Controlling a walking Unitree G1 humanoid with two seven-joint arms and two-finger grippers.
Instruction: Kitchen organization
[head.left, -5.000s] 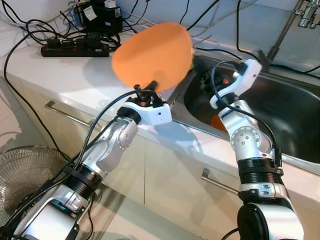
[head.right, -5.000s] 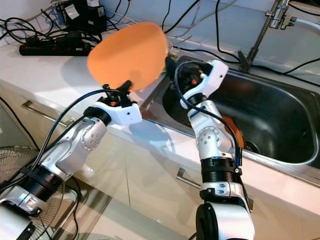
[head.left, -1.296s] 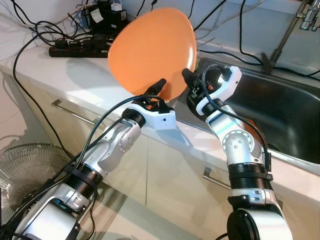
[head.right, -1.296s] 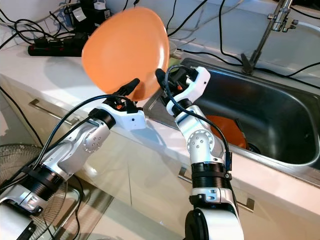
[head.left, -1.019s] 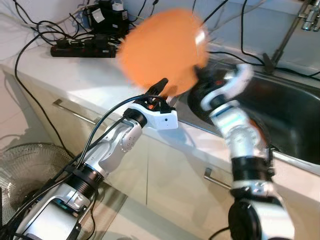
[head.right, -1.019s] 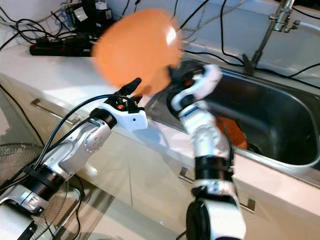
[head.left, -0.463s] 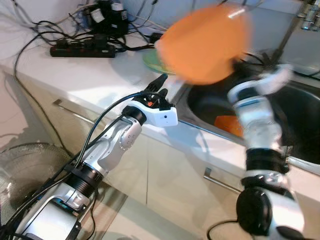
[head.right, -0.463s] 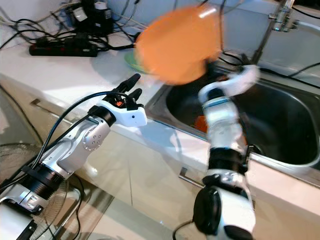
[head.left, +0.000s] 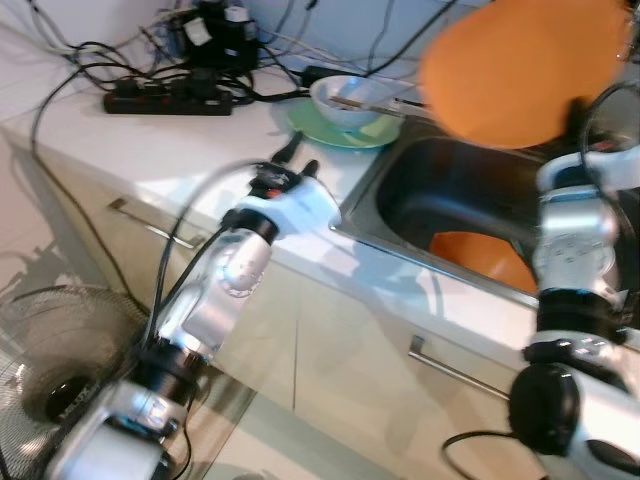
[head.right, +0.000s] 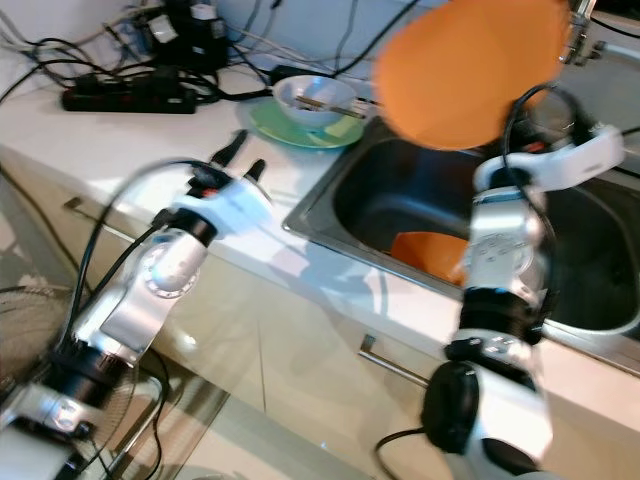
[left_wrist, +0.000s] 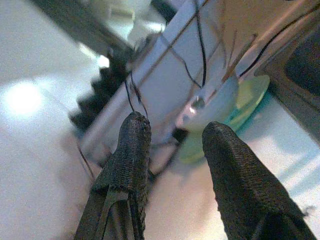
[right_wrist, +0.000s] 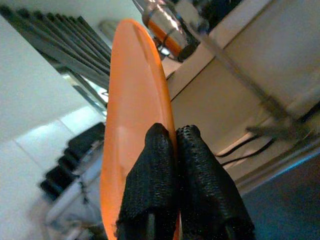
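The right gripper (right_wrist: 169, 150) pinches the rim of an orange plate (head.left: 525, 70), raised upright above the sink (head.left: 420, 185). The right wrist view shows the plate edge-on, both black fingers (right_wrist: 155, 165) pressed together on its rim, which the eye views do not resolve. A second orange plate (head.left: 480, 255) lies in the sink basin.

The left gripper (left_wrist: 172, 145) hovers over the counter (head.left: 150, 140) with its fingers spread and nothing between them. Its wrist view looks toward a white bowl (left_wrist: 212, 102) on a green plate (left_wrist: 240, 107), which stand beside the sink. A power strip (head.left: 165, 100) and cables lie at the back. No writing is legible.
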